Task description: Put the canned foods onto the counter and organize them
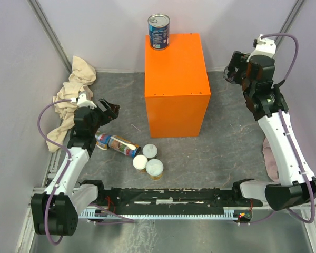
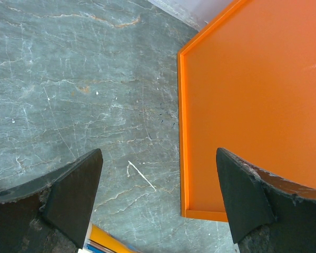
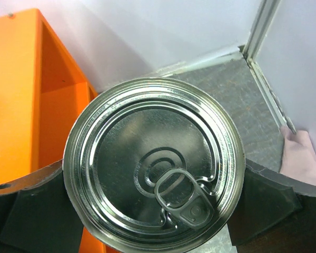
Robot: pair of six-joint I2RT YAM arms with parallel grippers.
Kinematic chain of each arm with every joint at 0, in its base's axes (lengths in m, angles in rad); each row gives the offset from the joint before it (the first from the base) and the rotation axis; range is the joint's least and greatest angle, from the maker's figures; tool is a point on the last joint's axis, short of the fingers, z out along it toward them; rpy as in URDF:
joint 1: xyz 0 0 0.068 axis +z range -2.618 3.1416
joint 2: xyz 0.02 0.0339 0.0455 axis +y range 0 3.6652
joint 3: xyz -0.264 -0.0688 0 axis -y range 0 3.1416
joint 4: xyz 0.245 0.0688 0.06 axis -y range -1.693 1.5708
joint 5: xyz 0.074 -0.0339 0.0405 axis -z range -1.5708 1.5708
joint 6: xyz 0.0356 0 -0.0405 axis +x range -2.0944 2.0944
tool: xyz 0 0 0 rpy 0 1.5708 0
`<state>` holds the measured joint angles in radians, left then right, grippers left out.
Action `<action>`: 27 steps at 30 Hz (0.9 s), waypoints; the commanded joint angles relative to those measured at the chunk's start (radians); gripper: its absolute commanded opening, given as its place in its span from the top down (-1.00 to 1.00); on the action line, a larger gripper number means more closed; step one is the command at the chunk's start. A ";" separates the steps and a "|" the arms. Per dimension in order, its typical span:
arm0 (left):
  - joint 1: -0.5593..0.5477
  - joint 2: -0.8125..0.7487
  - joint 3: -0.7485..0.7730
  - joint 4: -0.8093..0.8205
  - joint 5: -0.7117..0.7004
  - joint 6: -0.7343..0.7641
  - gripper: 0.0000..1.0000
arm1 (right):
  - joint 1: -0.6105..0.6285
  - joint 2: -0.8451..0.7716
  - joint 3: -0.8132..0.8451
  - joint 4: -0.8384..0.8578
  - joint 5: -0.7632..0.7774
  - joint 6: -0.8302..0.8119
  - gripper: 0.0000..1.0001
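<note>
One steel can sits clamped in the right claw, lid up, probably so it can be set down upright; it hangs at 2 o'clock of the counter, off its edge. A blue tin stands on the counter's 11 o'clock corner, leaving room for a row. The other cans wait on the table at 7 o'clock, at least one lying flat. The left claw, jaws apart and empty, hovers at 8 o'clock, likely to fetch one

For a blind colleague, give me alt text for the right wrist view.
A steel can with a silver pull-tab top fills the frame, held between the right claw's fingers. The orange counter is at left, a pink cloth at right.
</note>
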<state>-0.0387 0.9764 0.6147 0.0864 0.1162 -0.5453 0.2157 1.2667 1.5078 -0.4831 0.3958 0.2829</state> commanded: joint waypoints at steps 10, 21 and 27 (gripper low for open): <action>0.007 -0.024 -0.006 0.063 0.014 -0.051 -0.88 | 0.126 0.003 0.236 0.205 -0.063 -0.054 0.98; 0.006 -0.025 -0.004 0.065 0.015 -0.051 -0.87 | 0.211 0.123 0.444 0.120 -0.107 -0.090 0.98; 0.007 -0.024 -0.004 0.067 0.015 -0.051 -0.87 | 0.252 0.214 0.556 0.034 -0.123 -0.102 0.98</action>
<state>-0.0387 0.9722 0.6071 0.0944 0.1158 -0.5453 0.4423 1.4639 1.9305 -0.5587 0.2974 0.2001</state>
